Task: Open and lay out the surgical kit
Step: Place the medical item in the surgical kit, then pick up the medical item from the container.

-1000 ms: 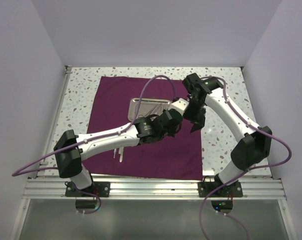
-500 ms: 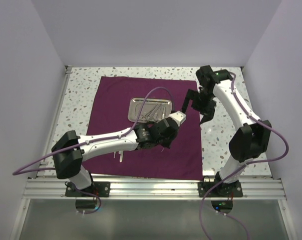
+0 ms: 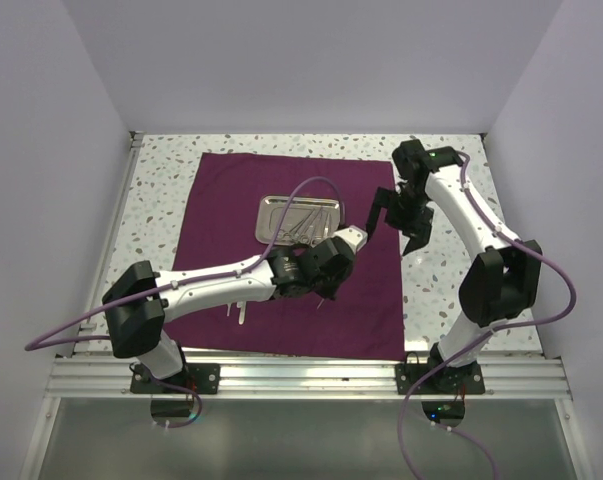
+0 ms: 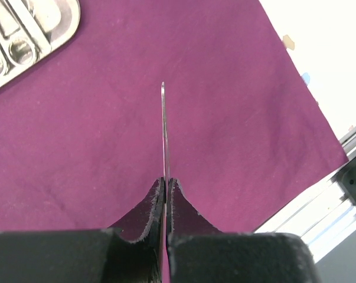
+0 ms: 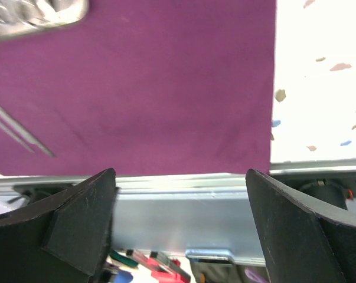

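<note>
The surgical kit's maroon cloth (image 3: 231,200) lies spread flat on the table. A shiny steel tray (image 3: 299,217) with thin silver instruments sits on its far middle. My left gripper (image 3: 327,284) hovers over the cloth just near of the tray. In the left wrist view it (image 4: 165,184) is shut on a thin silver instrument (image 4: 164,127), seen edge-on and pointing ahead, with the tray (image 4: 30,29) at top left. My right gripper (image 3: 398,228) is open and empty above the cloth's right edge. In the right wrist view its fingers (image 5: 77,218) stand wide apart.
Silver tweezers (image 3: 239,310) lie on the cloth's near left part and also show in the right wrist view (image 5: 18,132). An aluminium rail (image 3: 301,375) runs along the near table edge. Speckled tabletop (image 3: 451,190) borders the cloth on the right.
My left gripper has drawn back from the tray's right end toward the near side with the instrument. My right gripper has moved a little to the right over the cloth's right edge.
</note>
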Controlling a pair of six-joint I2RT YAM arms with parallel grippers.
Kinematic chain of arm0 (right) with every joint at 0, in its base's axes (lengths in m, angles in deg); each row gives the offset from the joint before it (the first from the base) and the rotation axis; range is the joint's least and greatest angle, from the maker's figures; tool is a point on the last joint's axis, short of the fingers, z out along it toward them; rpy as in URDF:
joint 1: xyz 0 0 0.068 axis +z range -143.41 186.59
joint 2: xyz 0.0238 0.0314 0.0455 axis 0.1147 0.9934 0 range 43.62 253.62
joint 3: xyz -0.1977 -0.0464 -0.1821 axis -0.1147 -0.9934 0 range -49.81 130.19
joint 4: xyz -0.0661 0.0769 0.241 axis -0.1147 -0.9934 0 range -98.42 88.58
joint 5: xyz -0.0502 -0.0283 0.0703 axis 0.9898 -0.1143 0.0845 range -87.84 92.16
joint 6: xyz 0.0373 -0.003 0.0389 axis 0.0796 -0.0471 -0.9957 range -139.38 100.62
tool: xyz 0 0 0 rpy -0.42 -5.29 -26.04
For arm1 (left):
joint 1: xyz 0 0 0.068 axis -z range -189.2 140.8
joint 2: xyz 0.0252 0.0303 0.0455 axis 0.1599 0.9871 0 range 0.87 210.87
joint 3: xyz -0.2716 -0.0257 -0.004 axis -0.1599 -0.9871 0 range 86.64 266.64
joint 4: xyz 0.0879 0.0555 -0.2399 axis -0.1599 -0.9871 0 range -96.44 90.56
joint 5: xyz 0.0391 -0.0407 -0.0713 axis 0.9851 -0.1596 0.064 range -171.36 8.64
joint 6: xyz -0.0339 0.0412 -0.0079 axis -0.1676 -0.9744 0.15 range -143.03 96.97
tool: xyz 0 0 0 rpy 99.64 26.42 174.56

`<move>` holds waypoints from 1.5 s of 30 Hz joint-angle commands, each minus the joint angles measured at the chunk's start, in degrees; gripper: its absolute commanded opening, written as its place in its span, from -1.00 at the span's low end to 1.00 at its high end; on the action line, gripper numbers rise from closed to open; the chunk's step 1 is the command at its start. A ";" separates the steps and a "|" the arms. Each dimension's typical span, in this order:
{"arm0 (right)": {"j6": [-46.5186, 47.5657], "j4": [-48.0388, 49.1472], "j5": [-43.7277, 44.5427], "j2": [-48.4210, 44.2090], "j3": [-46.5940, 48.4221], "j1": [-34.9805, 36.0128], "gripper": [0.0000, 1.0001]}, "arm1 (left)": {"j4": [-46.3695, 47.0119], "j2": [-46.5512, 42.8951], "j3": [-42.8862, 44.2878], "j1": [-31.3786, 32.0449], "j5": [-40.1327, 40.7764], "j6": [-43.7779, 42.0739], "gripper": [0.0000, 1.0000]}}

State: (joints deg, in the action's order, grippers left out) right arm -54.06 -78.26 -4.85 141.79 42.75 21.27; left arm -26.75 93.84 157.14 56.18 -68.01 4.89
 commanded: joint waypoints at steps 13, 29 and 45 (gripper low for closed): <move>-6.63 5.12 13.68 -11.77 -3.79 0.09 0.94 | -17.16 20.58 22.93 -0.61 -1.74 17.25 -0.77; -3.56 17.51 6.92 -3.44 0.77 9.13 0.69 | -24.88 -0.05 27.40 -8.33 4.93 16.55 0.84; -4.08 15.14 15.00 24.34 22.84 15.38 -0.17 | -32.89 -18.35 16.60 -21.26 13.11 11.71 0.79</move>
State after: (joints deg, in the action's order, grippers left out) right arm -57.80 -62.18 6.25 165.29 62.03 36.83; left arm -58.22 77.40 175.07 35.16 -55.55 17.70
